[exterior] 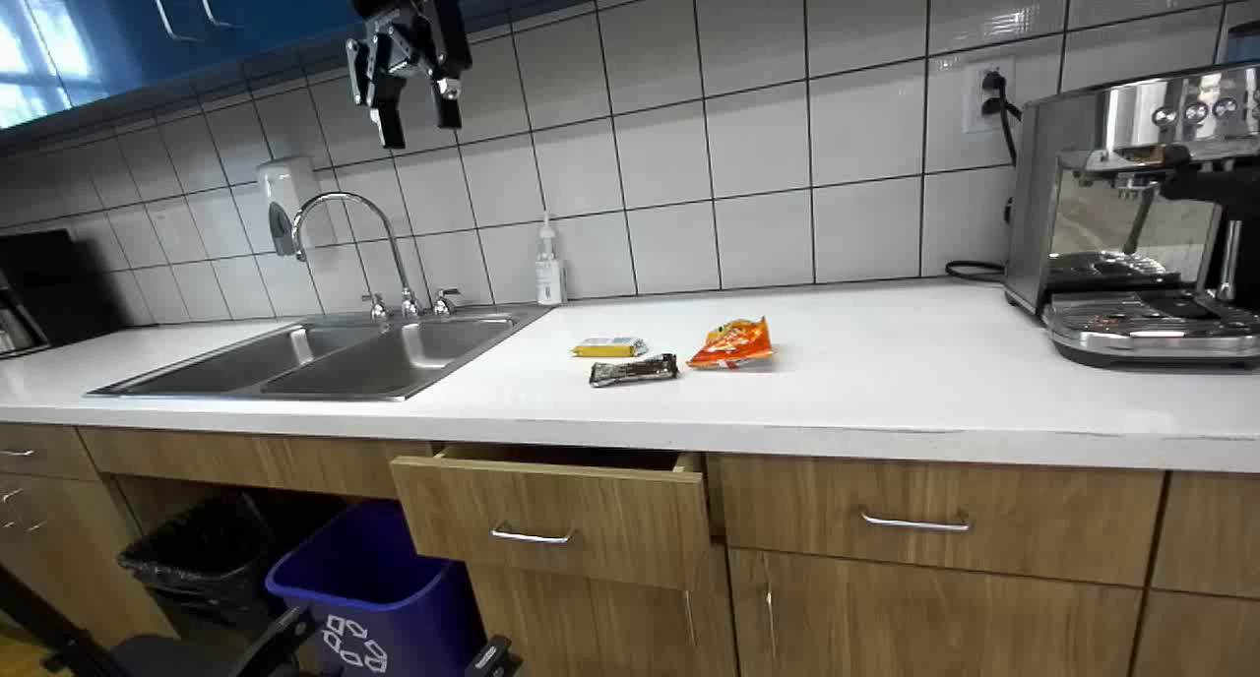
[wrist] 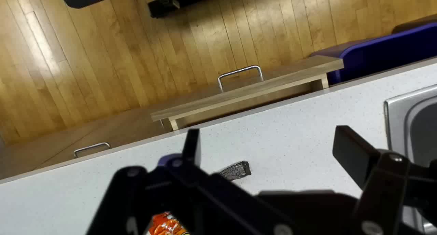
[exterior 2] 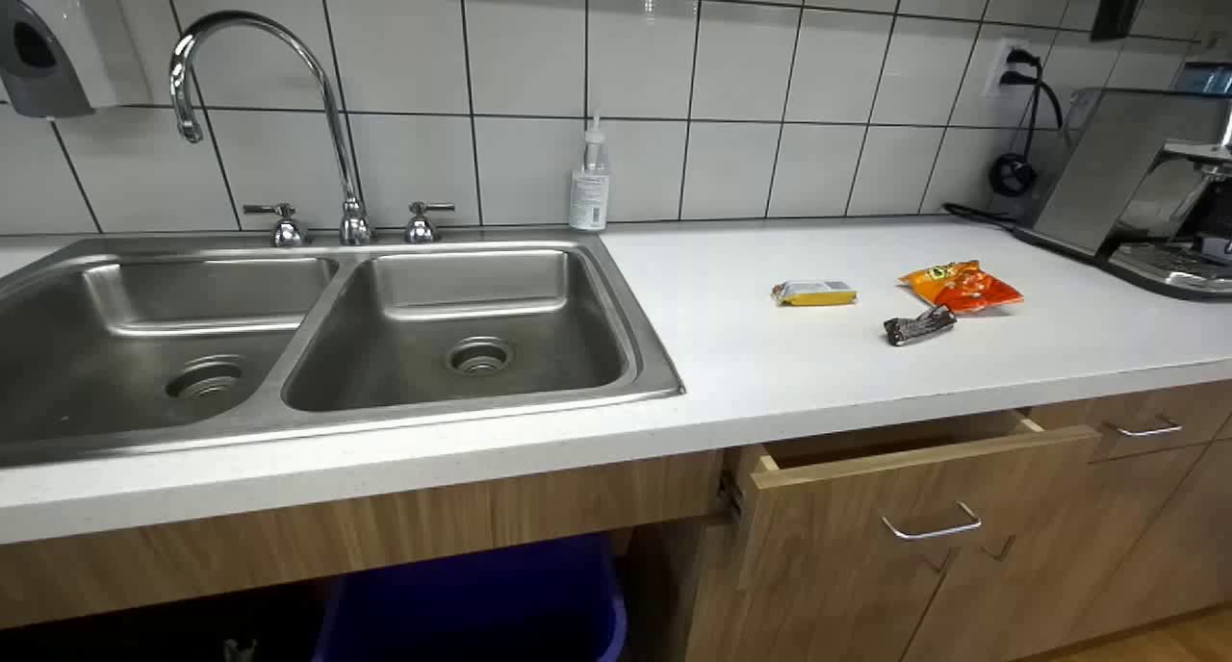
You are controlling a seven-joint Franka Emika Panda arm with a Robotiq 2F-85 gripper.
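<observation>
Upper left in an exterior view, the empty tool (exterior: 420, 131) hangs spread wide; mid-frame, the worktop (exterior: 886, 367) bears a dark-wrapped bar (exterior: 635, 370).

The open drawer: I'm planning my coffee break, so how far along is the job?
Not yet started: the drawer stands partly open. In hand: nothing; the tool hangs open above the counter. Perhaps left: the yellow packet, dark bar and orange bag lie on the counter, ungripped.
</observation>
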